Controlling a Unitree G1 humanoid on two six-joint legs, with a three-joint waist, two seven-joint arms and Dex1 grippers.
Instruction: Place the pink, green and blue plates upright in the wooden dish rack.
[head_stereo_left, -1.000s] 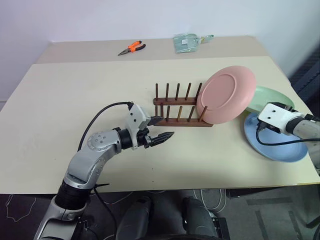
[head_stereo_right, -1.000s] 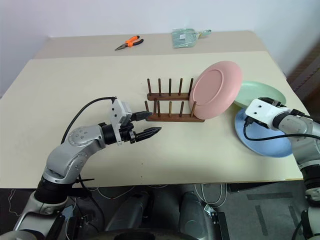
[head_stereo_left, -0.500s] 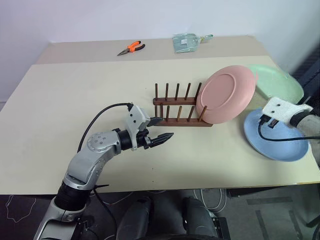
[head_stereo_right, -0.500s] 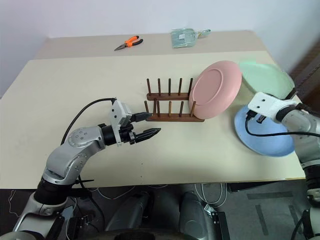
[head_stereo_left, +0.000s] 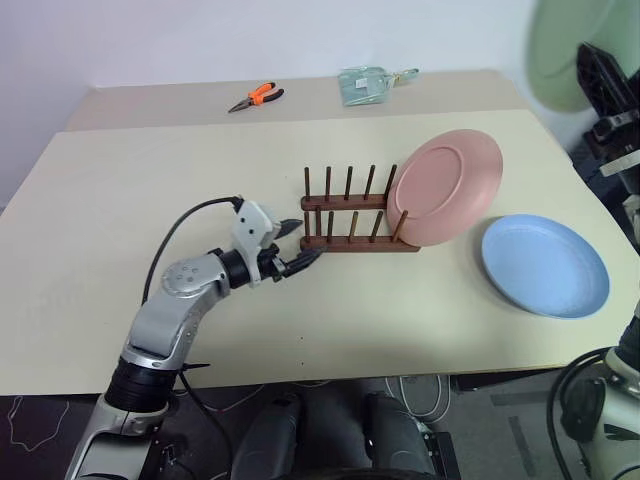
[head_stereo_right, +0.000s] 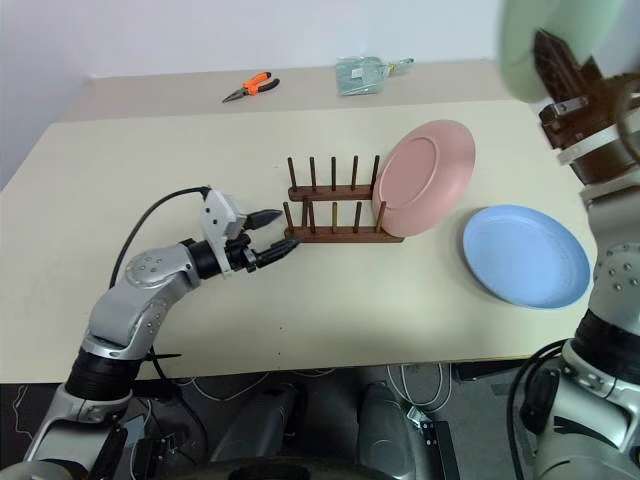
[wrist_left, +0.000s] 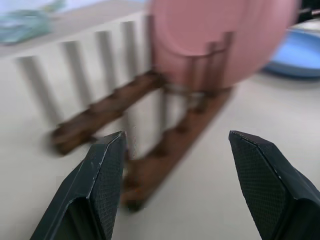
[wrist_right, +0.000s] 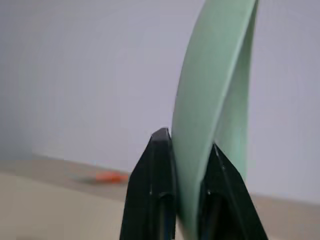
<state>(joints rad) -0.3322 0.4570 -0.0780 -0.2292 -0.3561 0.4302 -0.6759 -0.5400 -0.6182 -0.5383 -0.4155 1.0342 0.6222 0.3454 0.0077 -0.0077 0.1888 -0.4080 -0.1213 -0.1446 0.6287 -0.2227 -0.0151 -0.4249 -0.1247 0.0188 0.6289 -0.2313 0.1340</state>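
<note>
high above the table, right pincer (wrist_right: 187, 150) clamps green plate (wrist_right: 212, 95) edge-on between its fingers.

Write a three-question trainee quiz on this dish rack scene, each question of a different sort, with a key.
1. True or false: the pink plate stands upright at the right end of the wooden dish rack.
2. Which plate does the right hand grip? A. pink B. green C. blue
3. Fill in: the blue plate lies ____ on the table, right of the rack.

Key
1. True.
2. B. Its fingers pinch the rim of the green plate, raised high over the table's right side.
3. Flat.

The left hand is open at the rack's left end, holding nothing.
</note>
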